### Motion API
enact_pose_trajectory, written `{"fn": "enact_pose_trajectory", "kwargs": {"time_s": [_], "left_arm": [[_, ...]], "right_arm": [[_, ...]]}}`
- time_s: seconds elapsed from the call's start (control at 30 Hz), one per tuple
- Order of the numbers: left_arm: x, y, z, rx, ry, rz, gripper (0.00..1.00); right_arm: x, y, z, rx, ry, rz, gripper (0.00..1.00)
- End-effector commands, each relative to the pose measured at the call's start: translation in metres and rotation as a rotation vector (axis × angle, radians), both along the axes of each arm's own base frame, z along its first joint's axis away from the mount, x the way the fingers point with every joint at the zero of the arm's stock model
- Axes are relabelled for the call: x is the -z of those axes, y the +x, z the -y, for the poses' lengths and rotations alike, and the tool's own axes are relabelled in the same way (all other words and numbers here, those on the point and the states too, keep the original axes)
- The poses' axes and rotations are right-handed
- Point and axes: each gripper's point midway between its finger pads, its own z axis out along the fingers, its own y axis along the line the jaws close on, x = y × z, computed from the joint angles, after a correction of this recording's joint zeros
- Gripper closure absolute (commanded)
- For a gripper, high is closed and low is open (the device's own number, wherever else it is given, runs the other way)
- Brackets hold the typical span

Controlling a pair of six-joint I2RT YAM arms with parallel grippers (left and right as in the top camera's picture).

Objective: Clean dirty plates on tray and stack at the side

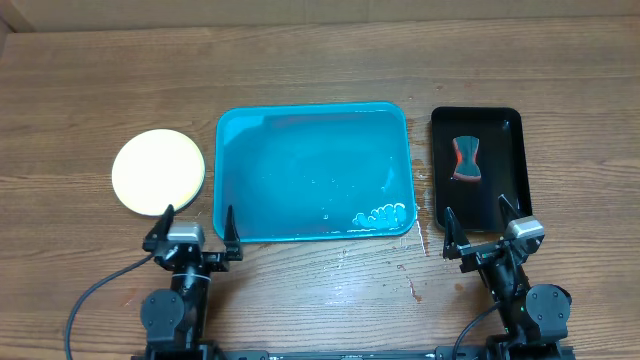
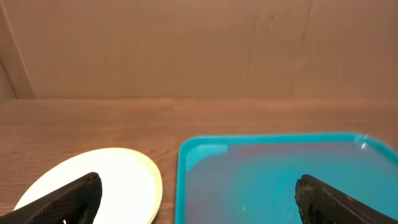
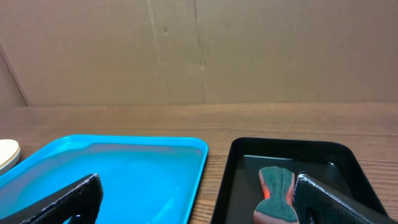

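Observation:
The turquoise tray [image 1: 300,170] lies mid-table and holds no plates, only a film of water and some foam [image 1: 380,215] at its front right. Left of it, on the table, rests a round pale yellow plate [image 1: 159,172] whose top face shows no smears; what lies under it is hidden. My left gripper [image 1: 199,215] hovers open at the tray's front left corner, between plate [image 2: 118,180] and tray [image 2: 280,174]. My right gripper [image 1: 478,210] stands open at the front of the black tray. Neither gripper holds anything.
A narrow black tray [image 1: 476,118] right of the turquoise one holds a green and red sponge [image 1: 466,160], also seen in the right wrist view as the sponge [image 3: 277,190]. Water drops [image 1: 415,265] dot the wooden table in front. A cardboard wall backs the table.

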Motion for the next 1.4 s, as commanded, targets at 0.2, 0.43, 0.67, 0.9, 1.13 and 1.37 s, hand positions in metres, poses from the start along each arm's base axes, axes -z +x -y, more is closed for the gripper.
{"fn": "enact_pose_trajectory", "kwargs": {"time_s": [0.2, 0.43, 0.67, 0.9, 1.13, 1.37], "left_arm": [[0.0138, -0.0021, 0.0002, 0.007, 0.069, -0.019, 0.00], [0.0141, -0.0021, 0.0012, 0.013, 0.066, -0.020, 0.00], [0.0141, -0.0021, 0.0013, 0.013, 0.066, -0.020, 0.00], [0.0139, -0.0021, 0.0013, 0.013, 0.066, -0.019, 0.00], [0.0139, -0.0021, 0.0012, 0.013, 0.066, -0.019, 0.00], [0.0139, -0.0021, 0.0013, 0.013, 0.066, -0.019, 0.00]], "right_arm": [[0.0016, 0.0004, 0.0011, 0.009, 0.007, 0.003, 0.00], [0.0016, 0.0004, 0.0011, 0.009, 0.007, 0.003, 0.00], [0.0016, 0.0004, 0.0011, 0.009, 0.007, 0.003, 0.00], [0.0016, 0.0004, 0.0011, 0.009, 0.007, 0.003, 0.00], [0.0016, 0.0004, 0.0011, 0.009, 0.007, 0.003, 0.00], [0.0016, 0.0004, 0.0011, 0.009, 0.007, 0.003, 0.00]]}}
